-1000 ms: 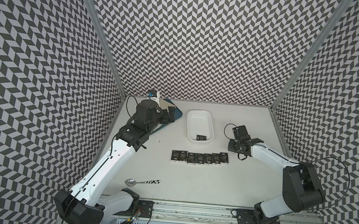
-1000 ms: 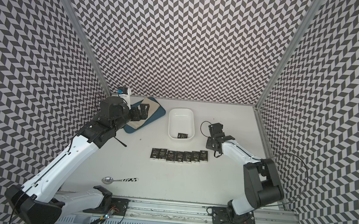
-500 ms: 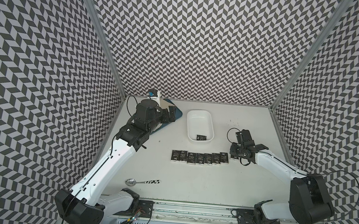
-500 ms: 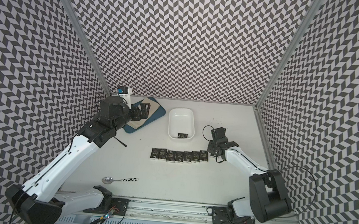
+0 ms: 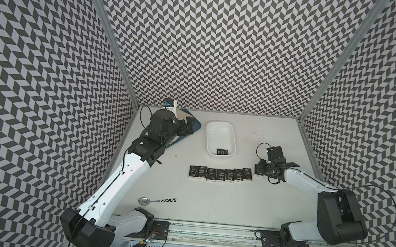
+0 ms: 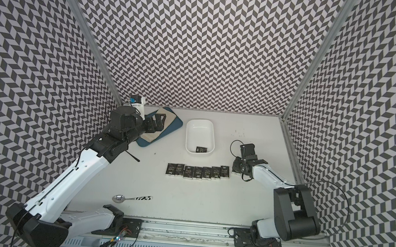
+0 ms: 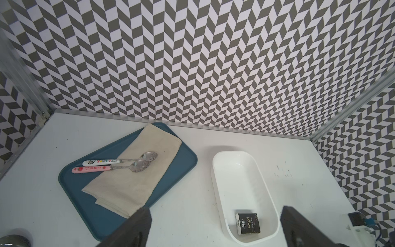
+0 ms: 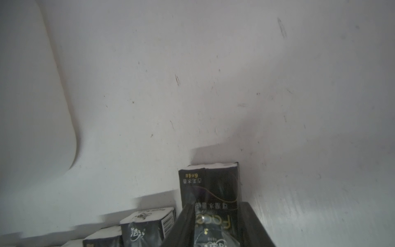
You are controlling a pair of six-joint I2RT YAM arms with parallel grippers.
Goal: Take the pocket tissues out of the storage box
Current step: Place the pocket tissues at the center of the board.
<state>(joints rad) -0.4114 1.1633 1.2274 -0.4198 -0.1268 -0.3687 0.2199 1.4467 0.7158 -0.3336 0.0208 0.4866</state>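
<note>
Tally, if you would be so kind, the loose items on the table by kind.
Pocket tissue packets: 9
Spoons: 3
White storage box: 1
Blue tray: 1
Beige cloth: 1
Total: 15

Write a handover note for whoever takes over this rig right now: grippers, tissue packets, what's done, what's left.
Left gripper: open, empty, over the blue tray.
Right gripper: low at the table, fingers either side of the eighth packet; gripping or released, cannot tell.
Things: row of seven packets in front of the storage box; eighth at the row's end nearest the right arm; last packet in the box.
Done: eight out.
Left: clear the eighth, fetch the last.
</note>
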